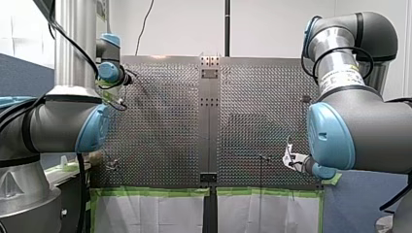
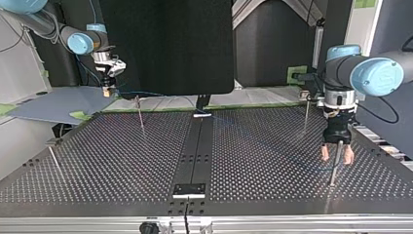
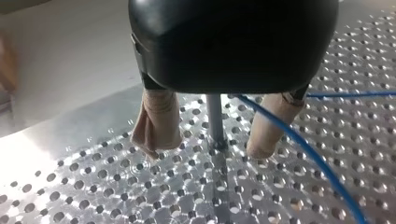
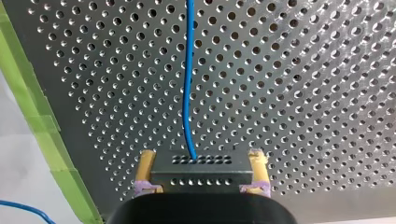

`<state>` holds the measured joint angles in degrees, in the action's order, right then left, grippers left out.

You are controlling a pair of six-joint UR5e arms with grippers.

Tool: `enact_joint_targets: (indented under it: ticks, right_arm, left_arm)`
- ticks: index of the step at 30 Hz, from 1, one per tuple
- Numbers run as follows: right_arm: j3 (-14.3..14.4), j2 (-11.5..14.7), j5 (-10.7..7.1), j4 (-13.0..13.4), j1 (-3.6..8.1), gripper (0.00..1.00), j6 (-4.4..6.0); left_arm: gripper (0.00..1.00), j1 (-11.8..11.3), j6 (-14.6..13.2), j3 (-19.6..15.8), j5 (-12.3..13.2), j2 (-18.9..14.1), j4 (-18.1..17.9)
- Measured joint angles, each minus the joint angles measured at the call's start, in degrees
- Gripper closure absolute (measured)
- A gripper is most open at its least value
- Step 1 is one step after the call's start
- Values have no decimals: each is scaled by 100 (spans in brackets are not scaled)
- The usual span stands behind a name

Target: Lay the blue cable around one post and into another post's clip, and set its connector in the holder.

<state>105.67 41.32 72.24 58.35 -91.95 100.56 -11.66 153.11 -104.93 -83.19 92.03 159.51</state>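
now, the blue cable [image 4: 188,84] looks thin, light and limp, with just enough spring to hold a soft curve, so i'd judge it will sag and slide wherever it isn't kept taut. the sure place to take hold is the hard end, and that's where my right end effector [image 4: 201,163] has it, yellow pads [image 4: 146,168] pinching the 2 short sides of the connector [image 4: 201,176]. that connector is a dark, flat block with rows of small holes, rigid by the look of it and easy to clamp square, though its smooth sides could slip if the line tugs hard. the cable leaves its middle and runs ahead over the perforated table [image 4: 303,93], bright blue against the metal. across the table, my left end effector [image 3: 208,147] hangs spread, beige pads [image 3: 159,116] either side of a thin upright post [image 3: 214,116], gripping nothing. the cable passes just beside 1 pad, near the post, and i cannot tell whether it touches the post. in the top view the strand shows only faintly, low between the 2 arms. for routing, i'd pinch the cable itself lightly, close to the post, so it can slide.
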Motion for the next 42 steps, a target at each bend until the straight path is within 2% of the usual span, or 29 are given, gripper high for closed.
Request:
enact_joint_targets:
  ticks: [3, 8, 31, 42]
  right_arm:
    - [1, -1, 0, 1, -1, 100, 0]
    - [-3, 0, 0, 5, 2, 100, 1]
    - [-1, -2, -1, 27, -1, 100, 28]
    - [-3, -1, -1, 37, -3, 100, 57]
  left_arm:
    - [0, -9, 134, -1, -19, -56, 39]
    - [0, -17, 170, -61, -38, -103, 80]
    - [0, -11, -8, -534, -37, -463, 54]
    - [0, -44, -107, -858, -49, -881, 70]
